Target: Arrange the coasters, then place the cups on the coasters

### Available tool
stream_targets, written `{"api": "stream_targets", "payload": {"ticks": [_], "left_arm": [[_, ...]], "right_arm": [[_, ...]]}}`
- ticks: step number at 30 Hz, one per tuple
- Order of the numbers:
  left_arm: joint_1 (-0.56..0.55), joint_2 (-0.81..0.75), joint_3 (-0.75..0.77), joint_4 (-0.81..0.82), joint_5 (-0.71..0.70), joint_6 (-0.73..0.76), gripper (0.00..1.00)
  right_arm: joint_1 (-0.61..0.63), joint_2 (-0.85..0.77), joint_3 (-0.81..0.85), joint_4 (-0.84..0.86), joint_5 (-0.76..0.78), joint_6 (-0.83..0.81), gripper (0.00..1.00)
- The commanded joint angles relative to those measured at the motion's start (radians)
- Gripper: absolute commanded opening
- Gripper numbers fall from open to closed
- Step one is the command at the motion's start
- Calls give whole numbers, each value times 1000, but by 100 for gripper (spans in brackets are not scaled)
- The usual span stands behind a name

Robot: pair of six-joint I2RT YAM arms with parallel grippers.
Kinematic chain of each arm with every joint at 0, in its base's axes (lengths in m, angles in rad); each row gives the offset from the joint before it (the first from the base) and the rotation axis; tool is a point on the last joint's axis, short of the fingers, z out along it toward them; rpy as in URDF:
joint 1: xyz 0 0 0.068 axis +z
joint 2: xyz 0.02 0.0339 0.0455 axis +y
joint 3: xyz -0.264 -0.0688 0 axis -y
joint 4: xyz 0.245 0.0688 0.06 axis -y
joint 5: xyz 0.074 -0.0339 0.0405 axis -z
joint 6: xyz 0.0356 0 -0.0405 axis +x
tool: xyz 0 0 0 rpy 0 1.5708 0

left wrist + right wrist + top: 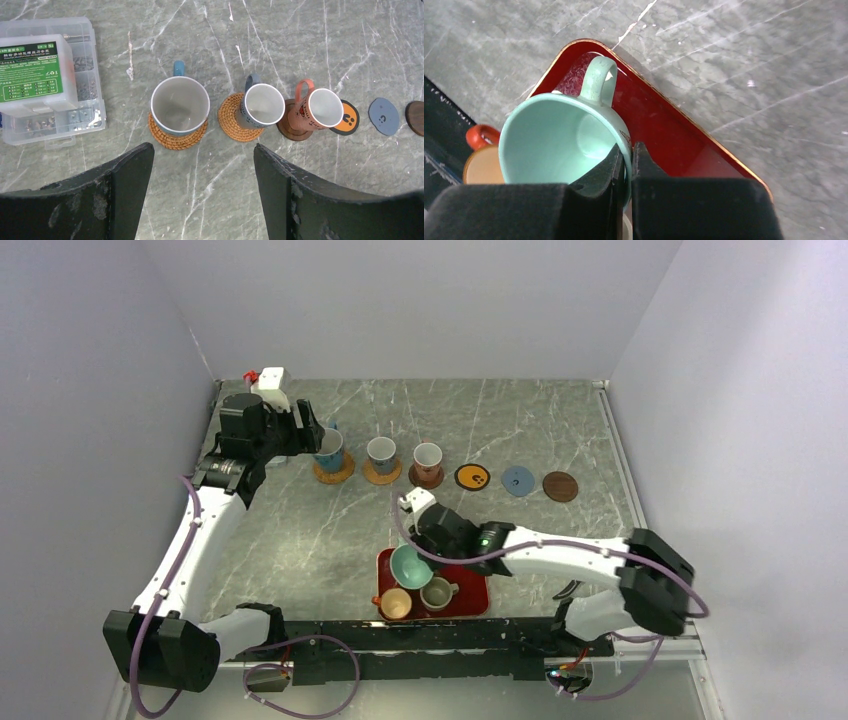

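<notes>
Six coasters lie in a row at the back. Cups stand on the left three: a large white cup (180, 105) with a blue handle on a tan coaster (161, 134), a white cup (262, 104) on a second tan one (229, 122), an orange cup (325, 106) on a dark brown one (287, 129). The black-and-orange (472, 477), blue-grey (517, 481) and dark brown (560, 486) coasters are bare. My left gripper (202, 150) hangs open in front of the large cup. My right gripper (628, 150) is shut on the teal cup's (549, 140) rim over the red tray (659, 120).
An orange cup (396, 603) and a grey-olive cup (437, 593) sit in the tray's near half. A clear plastic parts box (45, 80) with a green label stands at the back left, close to the large cup.
</notes>
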State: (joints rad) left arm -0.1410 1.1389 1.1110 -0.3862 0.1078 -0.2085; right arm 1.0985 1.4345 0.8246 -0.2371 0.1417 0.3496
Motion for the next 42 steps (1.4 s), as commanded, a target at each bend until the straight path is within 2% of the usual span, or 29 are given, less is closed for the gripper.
{"api": "stream_targets", "payload": {"ticks": [1,7,15,24,29,33,42], "left_arm": [[-3,0,32,21,2,-18,79],[-3,-2,30,22,4,-19,79],[-4,0,33,21,12,-22,79],[-5,6,36,15,7,-19,79],[-5,15,36,20,38,-35,79],[-4,40,40,19,64,-42,79],[-5,56,40,6,8,-25,79]], "right_arm": [[-5,-177,-48,98,59,-150,0],[-61,-360,-107,53,119,-208,0],[-357,-471,-91,-78,35,-250,0],[-693,-316,21,-88,-148,-342,0],[-819,-168,128,-86,-271,-370,0],[-868,-71,214,-84,-325,-372,0],[-884,151,386,-145,-335,-373,0]]}}
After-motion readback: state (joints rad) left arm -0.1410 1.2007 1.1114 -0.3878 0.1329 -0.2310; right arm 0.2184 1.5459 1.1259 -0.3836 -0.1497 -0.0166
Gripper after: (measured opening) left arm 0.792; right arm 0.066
